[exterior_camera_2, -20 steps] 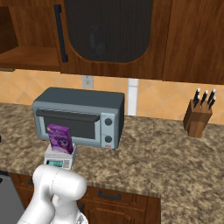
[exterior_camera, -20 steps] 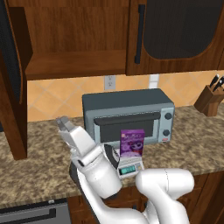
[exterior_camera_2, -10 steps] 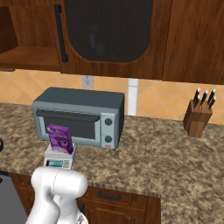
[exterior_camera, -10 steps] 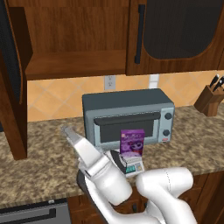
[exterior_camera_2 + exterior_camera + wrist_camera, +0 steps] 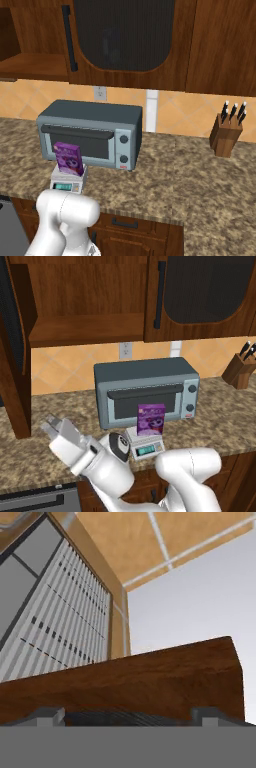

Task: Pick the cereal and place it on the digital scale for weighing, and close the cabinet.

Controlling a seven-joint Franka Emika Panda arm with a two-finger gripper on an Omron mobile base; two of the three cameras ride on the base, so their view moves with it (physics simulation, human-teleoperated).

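Cereal (image 5: 151,419) stands upright on digital scale (image 5: 145,442) just in front of grey toaster oven (image 5: 146,390), so the weighing half looks done; step in hand, judging by the scene, is closing the cabinet (image 5: 75,316). Claw (image 5: 51,423) hangs low over the granite counter (image 5: 30,466), well to the left of scale & box, empty, near the lower edge of the open left cabinet door (image 5: 14,356); hand cam looks up along that door's wooden edge (image 5: 150,677), two tips (image 5: 49,716) spread apart at frame bottom w/ nothing between them. Right-hand door (image 5: 200,296) already shut, black handle (image 5: 159,295) vertical. Next move prob. calls for getting the claw onto the outer face of the open door & sweeping it toward the shelf opening; risk: arm elbow sits close to scale, could nudge the box.
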